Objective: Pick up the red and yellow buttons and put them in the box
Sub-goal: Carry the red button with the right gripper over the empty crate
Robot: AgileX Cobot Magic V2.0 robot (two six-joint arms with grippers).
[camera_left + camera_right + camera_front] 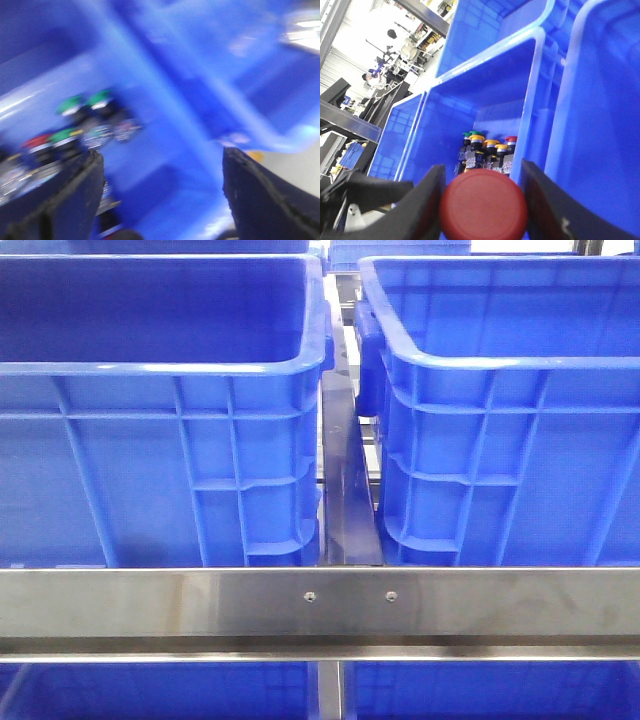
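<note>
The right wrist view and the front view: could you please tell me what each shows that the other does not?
Only the right wrist view shows the right gripper shut on a red button, with a cluster of buttons beyond it inside a blue crate. Only the front view shows the two screws in the steel rail. Both show blue crates side by side.

No legible text or markings anywhere.

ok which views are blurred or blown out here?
Front view: sharp, evenly lit, mild glare on the steel rail. Left wrist view: heavy motion blur, the button pile smeared. Right wrist view: background at the upper left overexposed; the red button between the right gripper's fingers is soft.
</note>
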